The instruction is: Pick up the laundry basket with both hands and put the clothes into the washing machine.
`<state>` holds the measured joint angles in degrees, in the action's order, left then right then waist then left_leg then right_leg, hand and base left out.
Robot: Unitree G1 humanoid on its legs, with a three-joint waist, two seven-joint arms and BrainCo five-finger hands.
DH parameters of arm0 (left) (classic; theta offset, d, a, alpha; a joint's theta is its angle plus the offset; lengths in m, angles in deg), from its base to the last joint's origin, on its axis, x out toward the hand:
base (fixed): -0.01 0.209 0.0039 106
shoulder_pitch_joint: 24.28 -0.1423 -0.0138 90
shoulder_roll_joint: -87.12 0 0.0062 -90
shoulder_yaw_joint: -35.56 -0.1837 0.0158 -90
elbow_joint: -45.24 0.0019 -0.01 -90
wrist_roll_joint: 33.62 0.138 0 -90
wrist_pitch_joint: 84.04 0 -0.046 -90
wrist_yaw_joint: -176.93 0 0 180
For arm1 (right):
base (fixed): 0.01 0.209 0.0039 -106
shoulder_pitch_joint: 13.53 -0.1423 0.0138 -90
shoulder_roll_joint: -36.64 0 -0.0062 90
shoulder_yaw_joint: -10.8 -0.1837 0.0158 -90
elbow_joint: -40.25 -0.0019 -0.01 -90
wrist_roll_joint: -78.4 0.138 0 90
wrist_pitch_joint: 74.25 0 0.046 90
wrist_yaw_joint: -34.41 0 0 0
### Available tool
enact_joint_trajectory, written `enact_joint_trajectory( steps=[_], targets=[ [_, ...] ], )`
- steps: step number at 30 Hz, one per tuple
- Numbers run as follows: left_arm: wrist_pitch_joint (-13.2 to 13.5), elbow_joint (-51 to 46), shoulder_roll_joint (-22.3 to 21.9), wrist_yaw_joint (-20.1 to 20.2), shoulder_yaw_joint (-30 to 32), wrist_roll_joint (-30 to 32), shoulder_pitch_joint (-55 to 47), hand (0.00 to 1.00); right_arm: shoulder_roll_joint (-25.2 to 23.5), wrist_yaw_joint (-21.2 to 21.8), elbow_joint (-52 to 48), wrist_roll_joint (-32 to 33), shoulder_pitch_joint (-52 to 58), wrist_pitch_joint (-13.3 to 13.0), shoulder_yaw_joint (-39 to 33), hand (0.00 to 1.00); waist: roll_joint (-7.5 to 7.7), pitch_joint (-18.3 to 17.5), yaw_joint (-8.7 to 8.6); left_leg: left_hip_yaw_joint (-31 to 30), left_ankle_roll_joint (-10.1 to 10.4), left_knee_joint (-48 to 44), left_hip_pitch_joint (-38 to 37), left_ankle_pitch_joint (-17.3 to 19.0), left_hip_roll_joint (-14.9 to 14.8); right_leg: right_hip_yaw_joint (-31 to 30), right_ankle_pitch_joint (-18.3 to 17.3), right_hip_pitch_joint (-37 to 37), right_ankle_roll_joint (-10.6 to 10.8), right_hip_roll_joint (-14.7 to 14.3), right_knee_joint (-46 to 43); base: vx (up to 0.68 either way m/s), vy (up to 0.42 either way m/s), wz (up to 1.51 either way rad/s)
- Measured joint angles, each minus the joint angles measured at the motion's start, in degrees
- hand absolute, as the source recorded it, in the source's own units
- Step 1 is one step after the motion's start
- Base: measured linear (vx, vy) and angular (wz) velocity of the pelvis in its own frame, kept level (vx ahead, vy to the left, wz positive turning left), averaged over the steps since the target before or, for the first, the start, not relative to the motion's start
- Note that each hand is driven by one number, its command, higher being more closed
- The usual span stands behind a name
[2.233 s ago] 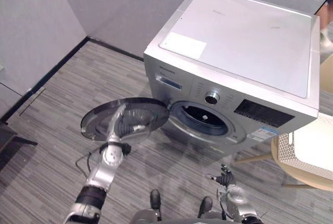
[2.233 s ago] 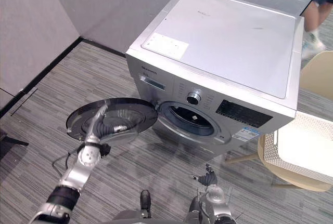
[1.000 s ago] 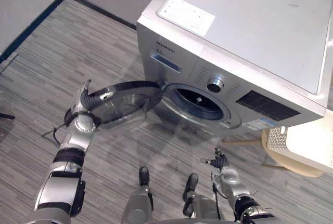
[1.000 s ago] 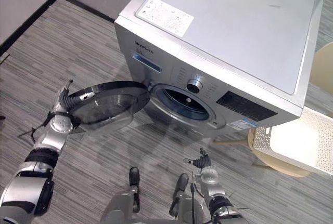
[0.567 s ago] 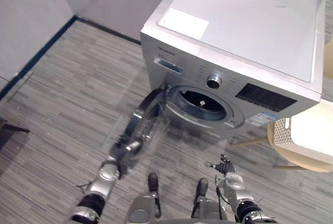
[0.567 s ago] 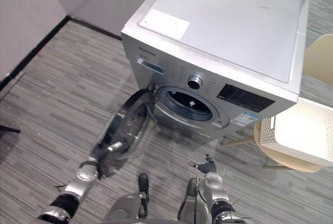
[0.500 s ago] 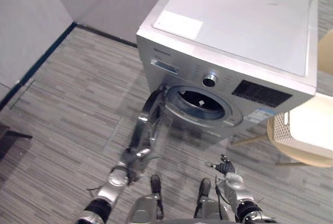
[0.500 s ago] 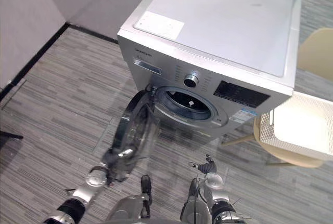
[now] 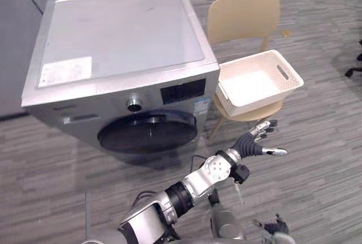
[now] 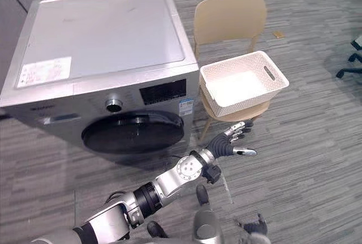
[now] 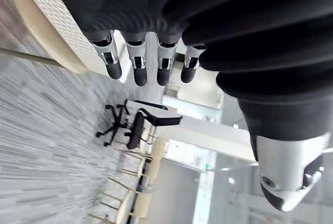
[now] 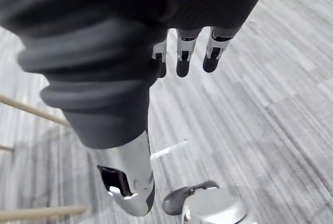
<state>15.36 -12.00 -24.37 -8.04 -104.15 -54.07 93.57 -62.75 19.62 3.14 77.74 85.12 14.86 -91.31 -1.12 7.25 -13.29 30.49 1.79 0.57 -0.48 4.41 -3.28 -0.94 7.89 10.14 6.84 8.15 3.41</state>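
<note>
White laundry basket (image 9: 257,82) rests on the chair (image 9: 243,17). Nearby the left robot hand (image 9: 251,144) is spread. The right robot hand (image 12: 183,60) hangs with fingers relaxed.

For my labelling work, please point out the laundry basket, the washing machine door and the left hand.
laundry basket (image 9: 261,99): left eye view, on its perforated near wall.
washing machine door (image 9: 148,133): left eye view, middle of its dark round front.
left hand (image 9: 248,145): left eye view, dark cover behind its fingers.
</note>
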Motion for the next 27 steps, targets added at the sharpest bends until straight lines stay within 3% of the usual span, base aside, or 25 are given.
enact_joint_trajectory(
  steps=[3, 6, 7, 8, 11, 15, 18, 20, 27],
  targets=[
    [-2.1, 4.7, 3.1, 0.0, 4.7, 2.5, -5.6, 0.00, -1.8, 0.3, 1.7, 0.2, -2.1, 0.0, 0.2, 0.00, -0.89, 0.0, 0.20, -3.3, 0.3, -0.8, -0.6, -0.2, -0.8, 3.7, 0.0, -3.1, 0.0, -0.5, 1.0, 0.09, -0.086, 0.51],
    [-3.4, 5.4, 6.7, -0.1, 9.8, 6.7, -11.4, 0.00, -2.4, 0.8, 2.2, 0.9, -5.2, -0.4, 1.2, 0.00, -1.13, -0.1, 2.13, -6.4, 0.4, -1.3, -0.4, -0.2, -0.8, 7.0, 0.0, -5.6, -0.1, 0.1, 2.1, 0.00, -0.053, 0.59],
    [-3.6, 5.6, 7.9, -0.2, 12.6, 8.1, -14.1, 0.00, -2.5, 1.0, 2.3, 1.2, -6.2, -0.6, 1.7, 0.00, -1.17, -0.1, 3.51, -7.7, 0.3, -1.6, -0.4, -0.3, -0.8, 8.5, -0.1, -6.4, -0.1, 0.3, 2.2, -0.06, -0.036, 0.61],
    [-3.9, 6.0, 9.1, -0.2, 15.7, 10.2, -16.9, 0.00, -2.5, 1.1, 2.4, 1.9, -6.9, -0.8, 2.7, 0.00, -1.05, -0.2, 4.72, -9.0, 0.3, -1.8, -0.4, -0.3, -0.7, 9.7, -0.3, -7.3, -0.5, 0.5, 2.2, -0.07, -0.041, 0.65],
    [-4.4, 8.2, 12.1, -0.6, 24.5, 13.8, -24.2, 0.00, -3.9, 1.4, 2.5, 2.9, -8.0, -1.2, 4.6, 0.00, -0.53, -0.2, 5.76, -12.8, 0.2, -2.3, -0.2, -0.6, -0.2, 13.9, -1.6, -9.6, -0.4, 1.4, 2.2, -0.05, -0.037, 0.66],
    [-5.0, 8.7, 15.3, -0.5, 32.7, 13.9, -30.1, 0.00, -4.4, 2.9, 2.6, 3.4, -7.2, -1.4, 5.9, 0.00, 0.36, -0.6, 7.90, -17.1, 0.1, -1.1, 1.1, -1.8, 0.8, 18.9, -3.0, -10.9, 0.3, 2.0, 2.2, -0.03, -0.025, 0.61],
    [-4.9, 8.7, 16.2, 0.0, 37.3, 12.5, -33.9, 0.00, -4.4, 3.9, 2.6, 3.4, -6.7, -1.4, 5.9, 0.00, 1.47, -1.1, 8.28, -20.6, -0.1, -0.4, 1.6, -2.8, 1.2, 22.6, -3.9, -12.4, 0.3, 2.1, 2.2, 0.03, -0.027, 0.74],
    [-4.9, 9.0, 16.4, 0.0, 39.5, 11.9, -35.8, 0.00, -4.3, 3.9, 2.4, 3.4, -5.7, -1.8, 5.9, 0.00, 2.31, -1.7, 9.60, -22.3, -0.1, -0.4, 1.5, -3.0, 1.3, 24.2, -4.5, -13.3, 0.4, 2.1, 2.2, 0.06, -0.022, 0.41],
    [-4.5, 12.9, 15.1, 0.0, 42.2, 12.2, -36.6, 0.00, -2.6, 6.2, 2.1, 3.3, -5.4, -3.2, 5.7, 0.00, 2.27, -1.9, 10.69, -23.8, 0.3, 1.1, 0.3, -3.4, 1.5, 25.6, -5.5, -14.7, 0.1, 1.9, 2.2, 0.04, -0.019, 0.11]
  ],
)
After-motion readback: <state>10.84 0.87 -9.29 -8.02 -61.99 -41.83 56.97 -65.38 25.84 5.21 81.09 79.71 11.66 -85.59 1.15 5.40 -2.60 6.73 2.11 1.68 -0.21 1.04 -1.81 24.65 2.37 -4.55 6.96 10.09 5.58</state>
